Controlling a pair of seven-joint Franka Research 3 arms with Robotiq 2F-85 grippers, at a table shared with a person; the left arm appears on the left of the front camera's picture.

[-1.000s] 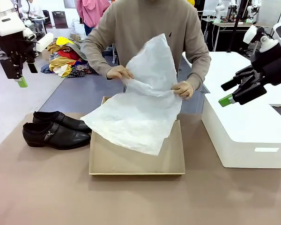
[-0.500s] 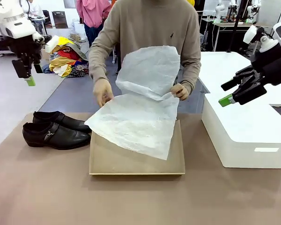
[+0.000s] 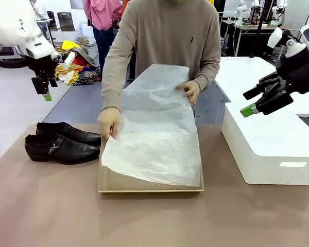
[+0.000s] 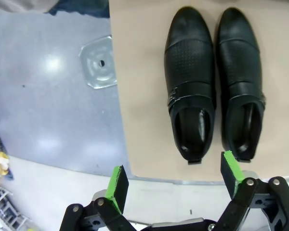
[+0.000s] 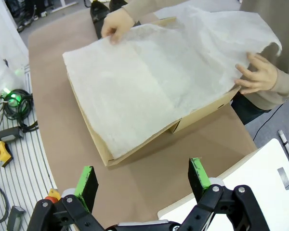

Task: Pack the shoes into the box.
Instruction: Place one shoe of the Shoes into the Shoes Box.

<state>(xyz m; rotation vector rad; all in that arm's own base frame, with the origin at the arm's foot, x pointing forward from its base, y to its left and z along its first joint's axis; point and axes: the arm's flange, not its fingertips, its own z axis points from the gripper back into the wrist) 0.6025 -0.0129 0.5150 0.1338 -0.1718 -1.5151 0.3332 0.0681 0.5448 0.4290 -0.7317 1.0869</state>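
Shoes [image 3: 62, 142] unpacked, on counter [image 3: 144, 221] beside box [image 3: 150, 186]; person's hands [image 3: 109, 122] spreading tissue lining [image 3: 154, 144], seemingly unfinished. Left end effector [image 4: 173, 178], right end effector [image 5: 142, 179]: released, empty.

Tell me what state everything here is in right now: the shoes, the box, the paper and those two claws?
shoes: side by side on the table, outside the box, untouched.
box: open, covered by the paper.
tissue paper: spread over the box, held by the person's hands.
left gripper: open, empty, above the shoes.
right gripper: open, empty, raised near the white bin.
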